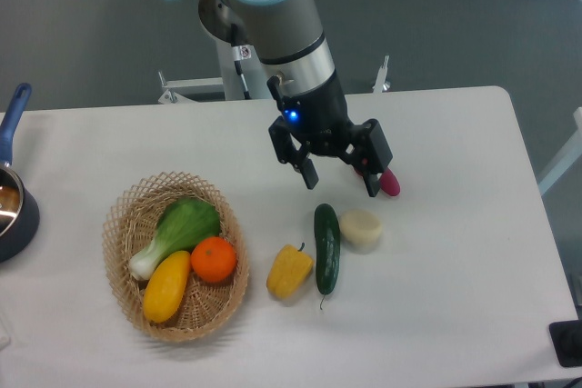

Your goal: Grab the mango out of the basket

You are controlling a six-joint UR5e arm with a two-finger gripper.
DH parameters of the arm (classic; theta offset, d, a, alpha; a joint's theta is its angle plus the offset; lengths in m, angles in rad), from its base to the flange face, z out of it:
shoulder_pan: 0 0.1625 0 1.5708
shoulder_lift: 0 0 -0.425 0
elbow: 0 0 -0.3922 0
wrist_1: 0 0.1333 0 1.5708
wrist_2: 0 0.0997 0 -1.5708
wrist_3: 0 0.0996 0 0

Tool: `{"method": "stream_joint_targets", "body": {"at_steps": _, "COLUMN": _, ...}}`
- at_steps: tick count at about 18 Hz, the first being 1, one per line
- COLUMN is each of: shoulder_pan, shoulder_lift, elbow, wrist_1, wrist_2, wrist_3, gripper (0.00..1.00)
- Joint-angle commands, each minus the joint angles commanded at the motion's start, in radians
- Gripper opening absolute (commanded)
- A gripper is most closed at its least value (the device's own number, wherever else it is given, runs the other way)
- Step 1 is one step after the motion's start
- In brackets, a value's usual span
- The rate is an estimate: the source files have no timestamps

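Mango (pixel 167 286) lies in the basket (pixel 119 215) at the bench's (pixel 455 315) front-left, well apart from the tool (pixel 342 179), which hangs over the bench middle, up and to the right of the basket. Tool fingers spread wide, nothing between them. Mango is smooth, plain yellow, long oval, lying slanted along the basket's front edge. Basket is round, shallow, tan wicker with an open-weave rim. Also inside: a round orange (pixel 215 259) touching the mango's upper right end, and a leafy green vegetable (pixel 177 232) with a white stalk, just behind both. On the white bench outside the basket: a lobed yellow bell pepper (pixel 289 271) just right of the basket, a dark green cucumber (pixel 326 247) beside it, a pale round disc-shaped item (pixel 361 229) touching the cucumber's right side, and a small pink-red item (pixel 389 183) partly hidden behind the tool's right finger. A dark blue pot (pixel 16 215) with a blue handle sits at the left edge.
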Motion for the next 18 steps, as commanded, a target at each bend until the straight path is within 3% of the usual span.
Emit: {"method": "stream_joint_targets", "body": {"at_steps": 18, "shoulder_pan": 0.015, "shoulder_lift": 0.021, "elbow": -0.009, "wrist_1": -0.012, "wrist_2": -0.015, "wrist_3": 0.003, "gripper": 1.0}}
